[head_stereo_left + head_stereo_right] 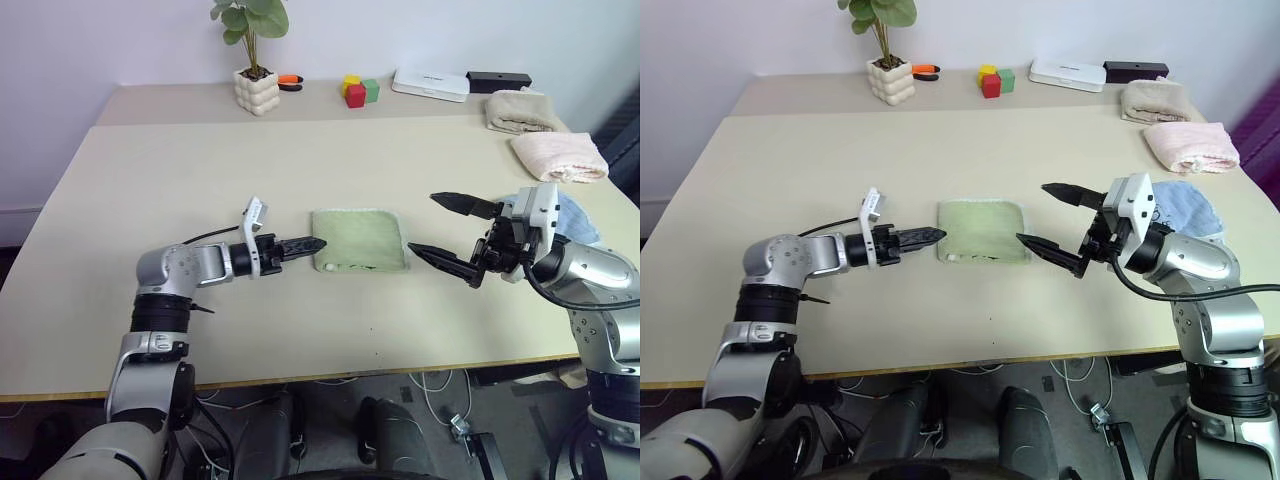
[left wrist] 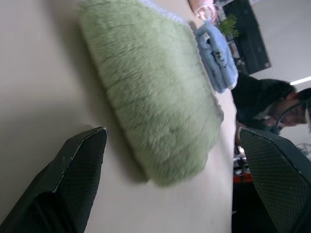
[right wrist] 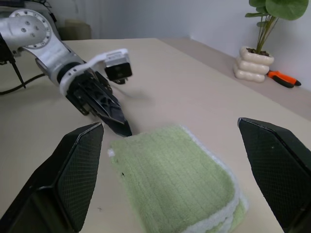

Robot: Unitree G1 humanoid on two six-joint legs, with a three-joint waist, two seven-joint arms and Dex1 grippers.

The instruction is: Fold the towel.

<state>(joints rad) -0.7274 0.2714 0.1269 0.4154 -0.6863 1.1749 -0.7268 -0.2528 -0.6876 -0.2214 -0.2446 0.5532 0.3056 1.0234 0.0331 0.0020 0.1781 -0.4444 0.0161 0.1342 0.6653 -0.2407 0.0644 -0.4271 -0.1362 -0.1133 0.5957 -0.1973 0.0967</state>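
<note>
The towel (image 1: 360, 240), light green with a whitish edge, lies on the table (image 1: 200, 180) as a small rectangle in several layers, near the middle. My left gripper (image 1: 312, 244) points at the towel's left edge, its tips right beside the cloth. In the left wrist view its fingers (image 2: 73, 179) stand wide apart with nothing between them, so it is open. My right gripper (image 1: 423, 223) hovers just right of the towel, a little above the table. It is open and empty, one finger high and one low.
A light blue towel (image 1: 582, 216) lies behind my right arm. Pink (image 1: 558, 156) and beige (image 1: 520, 110) folded towels sit at the far right. Along the back stand a potted plant (image 1: 256, 88), coloured blocks (image 1: 358, 90), a white box (image 1: 430, 84) and a black box (image 1: 498, 80).
</note>
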